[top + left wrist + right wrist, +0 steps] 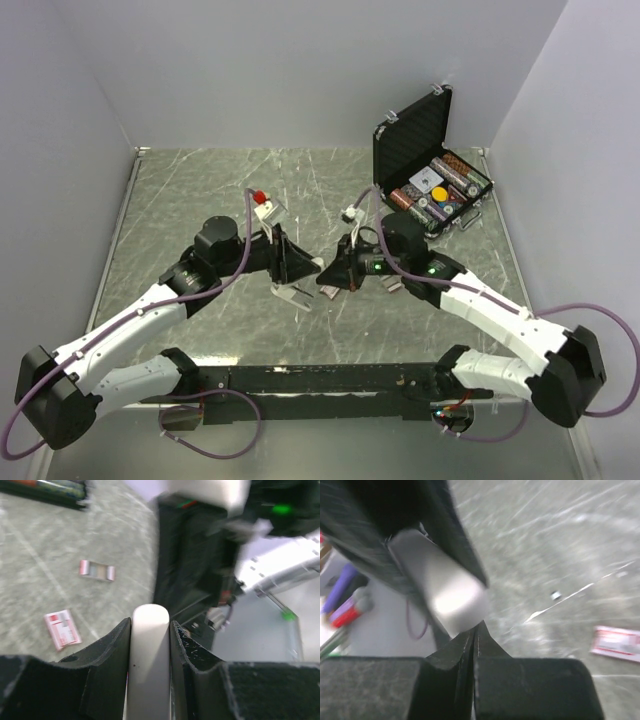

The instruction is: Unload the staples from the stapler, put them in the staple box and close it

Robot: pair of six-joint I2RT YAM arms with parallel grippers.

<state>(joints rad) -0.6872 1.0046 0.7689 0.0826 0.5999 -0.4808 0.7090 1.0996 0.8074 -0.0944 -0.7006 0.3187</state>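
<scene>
The stapler (149, 655) is a white rounded bar clamped between the two black fingers of my left gripper (150, 622), which is shut on it. From above, the stapler's white end (296, 296) hangs below the left gripper (288, 262) over the middle of the table. My right gripper (475, 628) is shut with nothing between its tips. Those tips sit right under the stapler's rounded end (447, 595); from above the right gripper (332, 277) faces the left one closely. A tiny grey bit (555, 595), possibly staples, lies on the table beyond.
A pink-and-white box (62, 629) and a small pink-and-grey striped piece (96, 570) lie on the table; the box (618, 643) also shows at the right wrist's right edge. An open black case (430, 170) of coloured chips stands at the back right.
</scene>
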